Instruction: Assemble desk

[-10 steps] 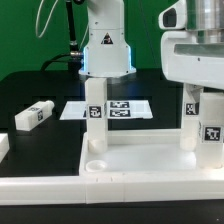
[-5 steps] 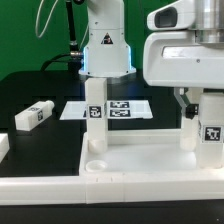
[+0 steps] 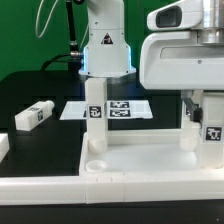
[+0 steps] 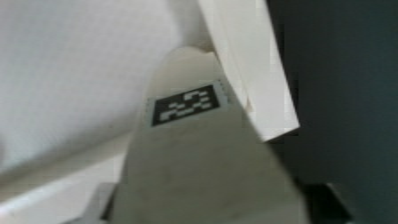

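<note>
Desk tabletop (image 3: 140,160), rim up, two legs socketed; third leg (image 3: 212,128) held upright over a corner socket by gripper (image 3: 205,100); jaw state indeterminable.

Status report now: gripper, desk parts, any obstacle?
Gripper low at exterior view's right, around a tagged white blocky leg; grip unclear. Large white rimmed plastic tabletop has two legs upright. One loose leg lies left. No obstacle seen.
</note>
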